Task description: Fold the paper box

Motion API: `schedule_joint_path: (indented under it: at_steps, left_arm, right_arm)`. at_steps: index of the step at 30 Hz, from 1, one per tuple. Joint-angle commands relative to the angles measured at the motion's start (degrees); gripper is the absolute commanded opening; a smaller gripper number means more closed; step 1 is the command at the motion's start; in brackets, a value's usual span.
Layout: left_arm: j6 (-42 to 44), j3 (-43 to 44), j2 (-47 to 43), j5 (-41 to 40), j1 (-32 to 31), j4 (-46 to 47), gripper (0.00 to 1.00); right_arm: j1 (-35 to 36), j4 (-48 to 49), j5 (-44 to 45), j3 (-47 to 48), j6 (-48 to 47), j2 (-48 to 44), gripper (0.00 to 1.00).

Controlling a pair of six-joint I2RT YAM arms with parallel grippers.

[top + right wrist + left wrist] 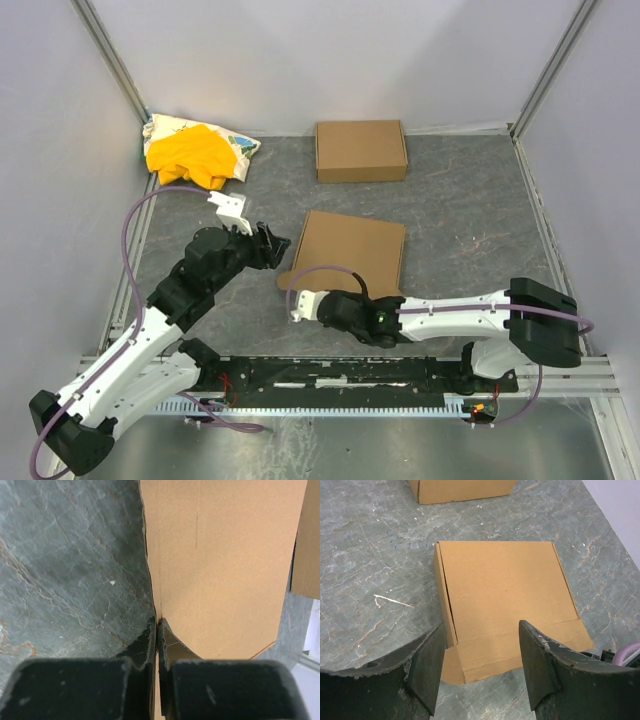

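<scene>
Overhead, the paper box (352, 250) is seen lying flat on the table (470, 230), its lid down. A second carton (361, 150) is set beyond the paper box and apart from it, and a yellow cloth (190, 155) is bundled far to its left. The left gripper (272, 245) is held just left of the paper box, and the right gripper (298, 296) is placed at its near edge.

From the left wrist, the paper box (505, 585) is framed between the spread fingers (427, 670) of the left gripper (481, 626). Nothing is grasped by them. The front panel is seen turned outward, and the second carton (460, 490) is cut off at the top.

From the right wrist, the right gripper (158, 625) is seen clenched on the near edge of the paper box (220, 565), with the cardboard pinched between its fingers above the table (70, 565).
</scene>
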Motion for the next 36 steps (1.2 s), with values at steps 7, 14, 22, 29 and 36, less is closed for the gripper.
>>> schedule_joint_path:
  at_steps: [7, 14, 22, 29, 36]
  left_arm:
    - [-6.39, -3.05, 2.12, -1.48, -0.15, 4.99, 0.68]
    - [-11.39, -7.64, 3.20, -2.45, -0.15, 10.53, 0.68]
    - [-14.23, -10.40, 4.34, -3.89, -0.15, 13.10, 0.68]
    - [-14.05, -11.22, 4.47, -5.57, -0.17, 13.60, 0.69]
    - [-13.29, -13.54, 6.02, -7.58, -0.13, 16.99, 0.80]
  right_arm:
    - [0.20, 12.25, -2.20, -9.35, -12.59, -5.62, 0.17]
    - [-0.60, 16.64, -1.49, -11.53, -16.93, -4.47, 0.21]
    - [-7.35, 20.80, -7.81, -11.32, -22.32, -4.44, 0.19]
    - [-9.58, 18.40, -12.21, -6.16, -21.59, -1.13, 0.20]
    - [-9.60, 11.54, -9.34, -3.98, -11.66, -10.41, 0.99]
